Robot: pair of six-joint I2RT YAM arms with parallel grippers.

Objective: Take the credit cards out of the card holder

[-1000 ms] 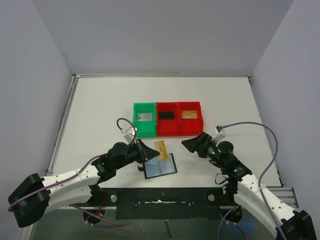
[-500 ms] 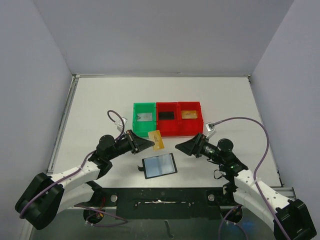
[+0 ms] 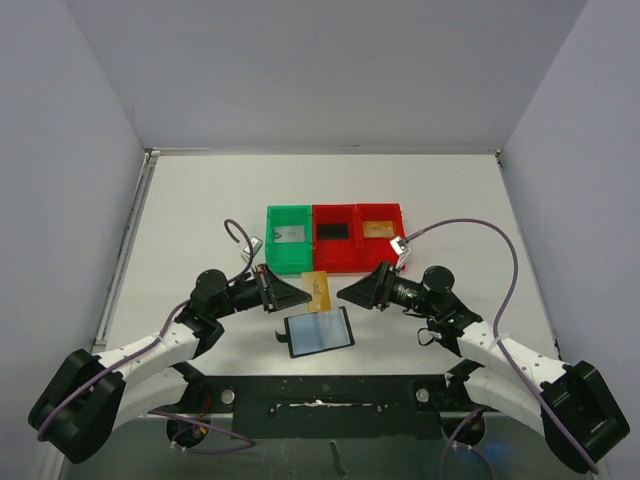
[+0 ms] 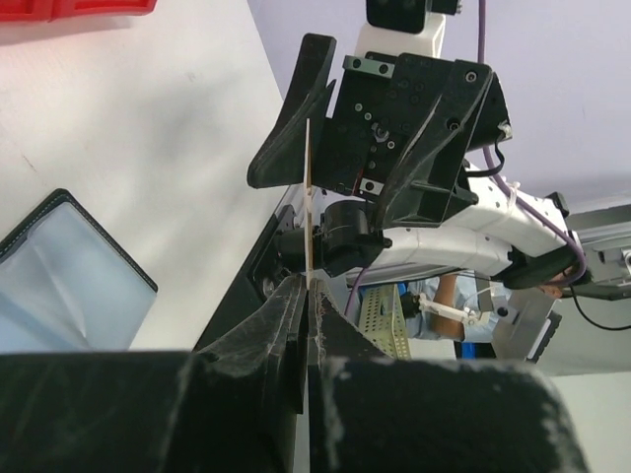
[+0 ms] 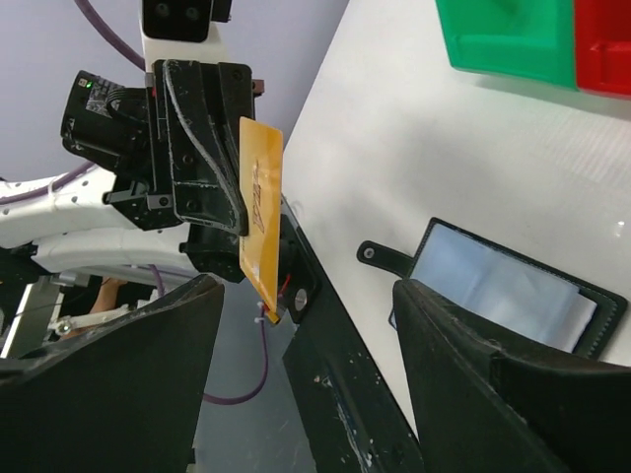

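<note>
The gold card is up in the air, clear of the desk, with the left jaws clamped on one end of it. The right jaws stand wide apart right in front of it, and the card's free end is still just short of the gap between them (the left wrist view shows it edge-on, a thin line running up towards that gap). The card holder lies open on the desk just nearer the arms than the card, bluish pockets up, and I can't make out any card in it. Further back a pale grey card sits in the green bin, and a black card and a second gold card sit in the red bins. This looks to me like a hand-over, and that is where it can go wrong. If the left jaws let go before the right ones have a firm hold, the card drops, likely onto the card holder or the desk. If the right jaws shut on only a sliver of edge, the card can swivel or slip out. If they shut off-line from the card's plane, they may bend it against the left grip. The two sets of jaws are also very near each other, so a small push forward could knock them together.
</note>
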